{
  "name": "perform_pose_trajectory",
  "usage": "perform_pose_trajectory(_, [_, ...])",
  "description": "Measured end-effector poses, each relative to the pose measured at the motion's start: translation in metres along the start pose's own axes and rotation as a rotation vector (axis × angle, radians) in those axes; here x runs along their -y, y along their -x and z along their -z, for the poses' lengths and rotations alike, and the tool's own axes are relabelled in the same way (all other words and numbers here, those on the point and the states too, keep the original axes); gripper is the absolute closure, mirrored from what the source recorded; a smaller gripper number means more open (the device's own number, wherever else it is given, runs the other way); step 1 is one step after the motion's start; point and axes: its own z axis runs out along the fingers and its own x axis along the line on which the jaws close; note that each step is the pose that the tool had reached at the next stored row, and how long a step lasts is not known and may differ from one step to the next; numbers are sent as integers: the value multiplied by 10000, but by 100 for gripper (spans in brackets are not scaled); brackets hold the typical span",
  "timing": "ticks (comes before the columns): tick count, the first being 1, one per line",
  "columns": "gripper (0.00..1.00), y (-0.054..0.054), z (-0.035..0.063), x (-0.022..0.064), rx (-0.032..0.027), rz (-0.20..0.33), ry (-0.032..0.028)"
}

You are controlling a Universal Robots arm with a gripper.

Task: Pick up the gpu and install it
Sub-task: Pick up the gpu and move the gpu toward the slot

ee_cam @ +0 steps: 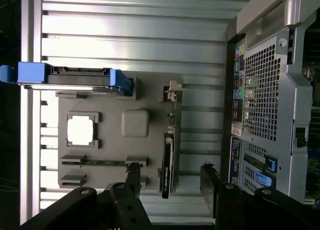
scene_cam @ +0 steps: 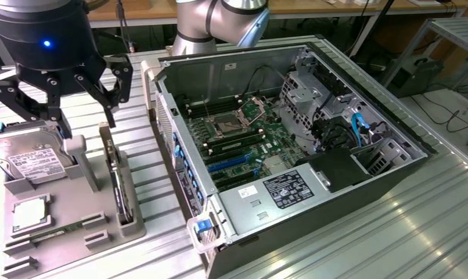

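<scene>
**While the claw hangs wide, the gpu stands in its rack**

Where my exterior view gives me the gripper (scene_cam: 83, 119) side-on, hovering over the far end of the grey holder tray (scene_cam: 79, 200) at the exterior view's left, my wrist view looks straight down and sets the gpu (ee_cam: 167, 155) between the spread fingers (ee_cam: 132, 177), touched by neither. The jaws stand wide and hold nothing.

The exterior view alone opens up the computer case (scene_cam: 218, 72) on the right, motherboard (scene_cam: 242, 136) bare. The wrist view gives me the case's perforated rear panel (ee_cam: 265, 90) instead.

On the tray, left of the gpu, the hard drive (scene_cam: 29, 160) leans in its slot. Nearer to me lie the processor (scene_cam: 29, 212) and the memory stick (scene_cam: 56, 232). A grey post (scene_cam: 78, 160) rises between drive and card.

The gpu stands on edge, a thin dark sliver. Its pale metal bracket (ee_cam: 174, 87) sits at the far end and its faces are turned out of sight.
</scene>
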Motion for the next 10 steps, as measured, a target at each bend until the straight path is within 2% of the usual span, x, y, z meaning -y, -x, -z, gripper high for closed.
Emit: perform_pose_trajectory(10, [40, -12, -74, 3, -1, 0, 0])
